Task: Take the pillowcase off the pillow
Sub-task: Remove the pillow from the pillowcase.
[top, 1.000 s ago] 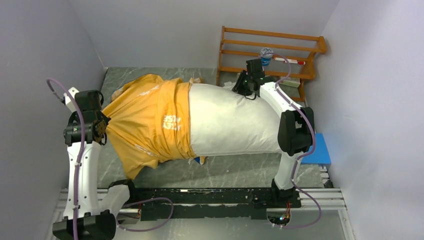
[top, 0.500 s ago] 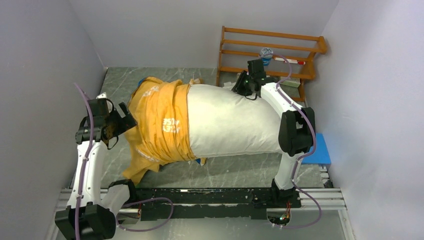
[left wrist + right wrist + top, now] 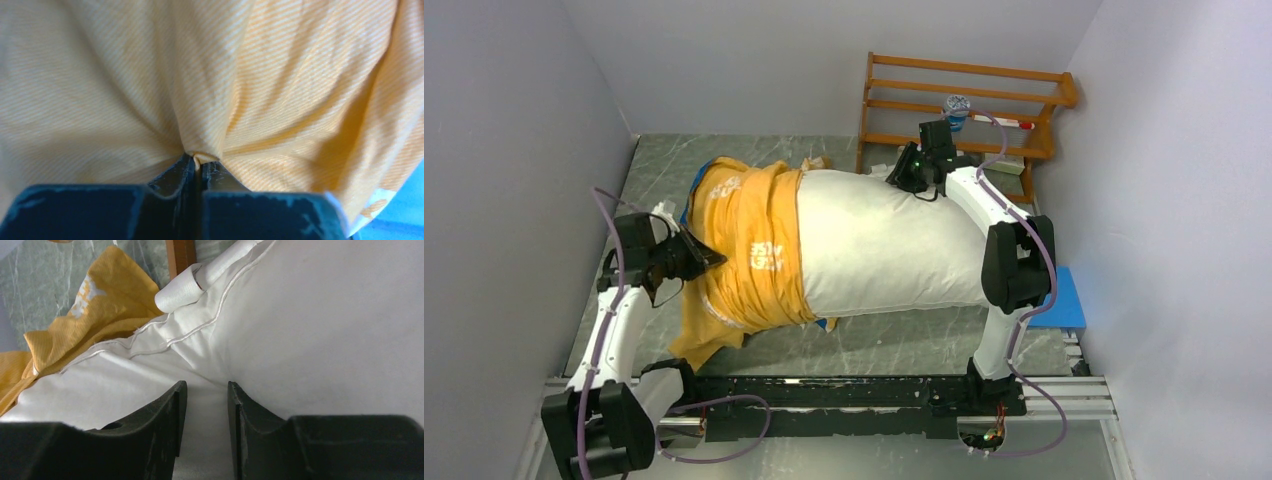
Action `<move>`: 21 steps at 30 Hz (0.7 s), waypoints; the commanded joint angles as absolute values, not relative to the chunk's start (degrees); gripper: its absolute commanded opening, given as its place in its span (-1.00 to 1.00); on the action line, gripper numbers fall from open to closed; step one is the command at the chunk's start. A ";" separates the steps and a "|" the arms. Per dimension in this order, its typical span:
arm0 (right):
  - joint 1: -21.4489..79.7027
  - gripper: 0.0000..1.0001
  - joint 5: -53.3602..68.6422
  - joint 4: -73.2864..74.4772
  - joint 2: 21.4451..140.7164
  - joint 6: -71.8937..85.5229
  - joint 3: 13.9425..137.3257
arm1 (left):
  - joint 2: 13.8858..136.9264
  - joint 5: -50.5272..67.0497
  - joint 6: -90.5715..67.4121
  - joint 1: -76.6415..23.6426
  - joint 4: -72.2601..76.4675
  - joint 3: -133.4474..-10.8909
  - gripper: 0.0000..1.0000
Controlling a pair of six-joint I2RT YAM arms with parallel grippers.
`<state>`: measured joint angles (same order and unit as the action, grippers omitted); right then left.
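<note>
Grey marbled tabletop [image 3: 904, 345], pale walls round it, wooden rack [image 3: 969, 100] at far R, flat blue pad [image 3: 1061, 300] by R edge. L arm bent low, reaching inward. The left gripper [image 3: 199, 167] is clamped tight on a pinch of the yellow-orange cloth pillowcase [image 3: 744, 250], which sleeves the L end of the plump white fabric pillow [image 3: 884, 245] mid-table. R arm arches over. The right gripper [image 3: 205, 405] sits at pillow's far R corner, jaws partway closed against the white fabric.

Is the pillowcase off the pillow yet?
Partly on: the pillowcase is bunched over the left end of the pillow; the rest is bare.
</note>
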<state>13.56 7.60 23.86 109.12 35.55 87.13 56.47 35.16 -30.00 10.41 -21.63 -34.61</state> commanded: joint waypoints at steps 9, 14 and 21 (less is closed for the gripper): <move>11.99 -0.19 0.14 35.29 111.32 34.55 83.76 | 53.42 -51.85 -23.98 7.49 -53.21 -68.91 -0.90; 12.03 -0.20 1.75 34.81 111.63 34.80 84.18 | 53.12 -36.72 -20.30 6.99 -47.99 -64.79 -0.90; 12.01 -0.20 2.84 34.99 110.27 34.08 84.10 | 53.46 -1.35 -19.43 6.97 -40.12 -56.13 0.93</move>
